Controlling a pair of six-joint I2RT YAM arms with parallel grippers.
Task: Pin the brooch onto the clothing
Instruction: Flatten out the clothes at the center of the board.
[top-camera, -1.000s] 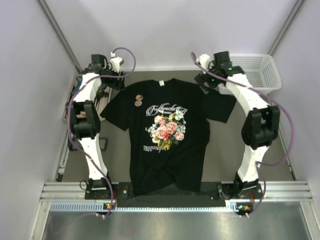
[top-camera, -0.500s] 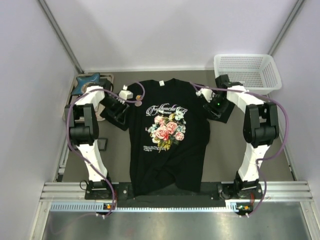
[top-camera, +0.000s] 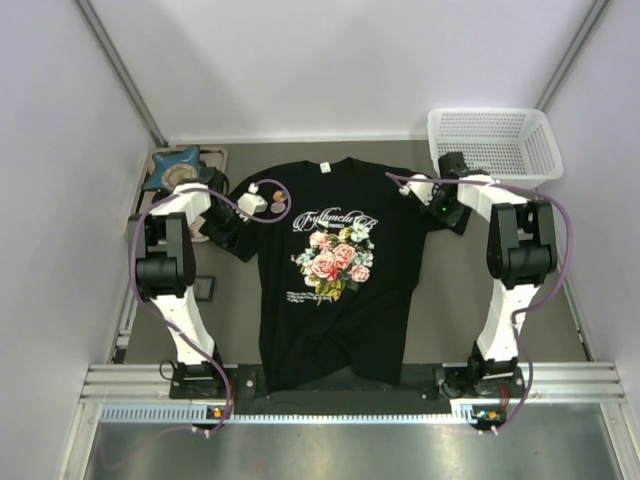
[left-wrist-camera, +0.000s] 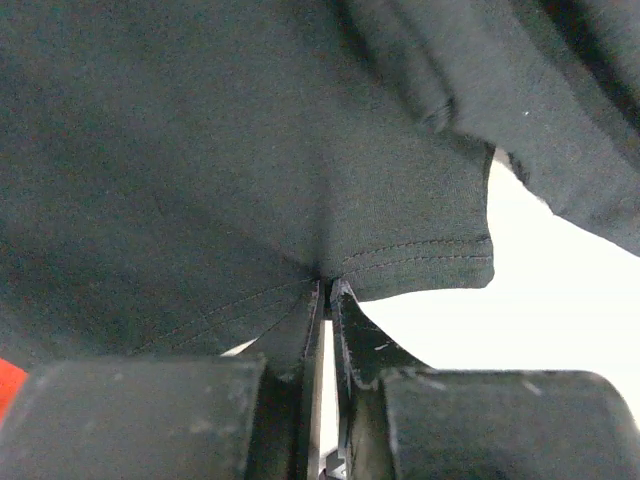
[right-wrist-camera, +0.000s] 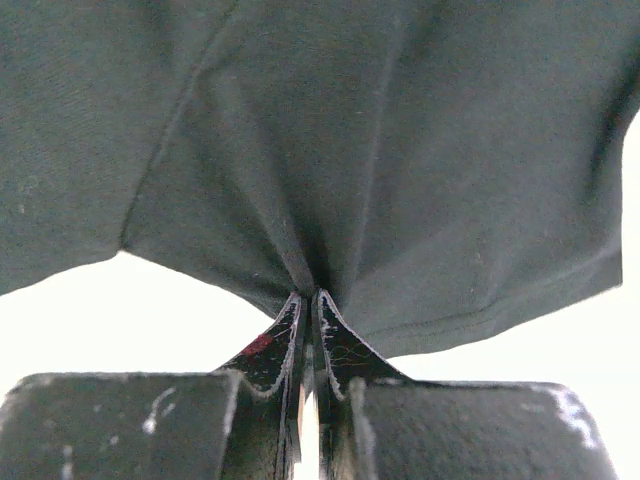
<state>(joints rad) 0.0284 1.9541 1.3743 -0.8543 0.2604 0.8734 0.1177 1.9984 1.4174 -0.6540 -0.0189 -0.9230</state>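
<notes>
The clothing (top-camera: 340, 290), a black T-shirt with a rose print, lies flat on the table between my arms. On its upper left chest sits the brooch (top-camera: 279, 202), small, round and pale pink. My left gripper (top-camera: 236, 218) is at the shirt's left sleeve. In the left wrist view it (left-wrist-camera: 326, 288) is shut on the stitched sleeve hem (left-wrist-camera: 420, 255). At the right sleeve, my right gripper (top-camera: 431, 204) is likewise shut, and the right wrist view shows it (right-wrist-camera: 310, 298) pinching a gathered fold of black fabric (right-wrist-camera: 380, 180). Neither gripper touches the brooch.
A blue star-shaped dish (top-camera: 178, 164) sits at the back left. A small black box (top-camera: 203, 288) lies left of the shirt. A white mesh basket (top-camera: 495, 145) stands at the back right. Purple cables (top-camera: 268, 186) loop over the shirt's shoulders.
Both arms swung in from the back corners down to the shirt's sleeves. Both grippers, open before, have closed on the fabric. The brooch has not moved.
</notes>
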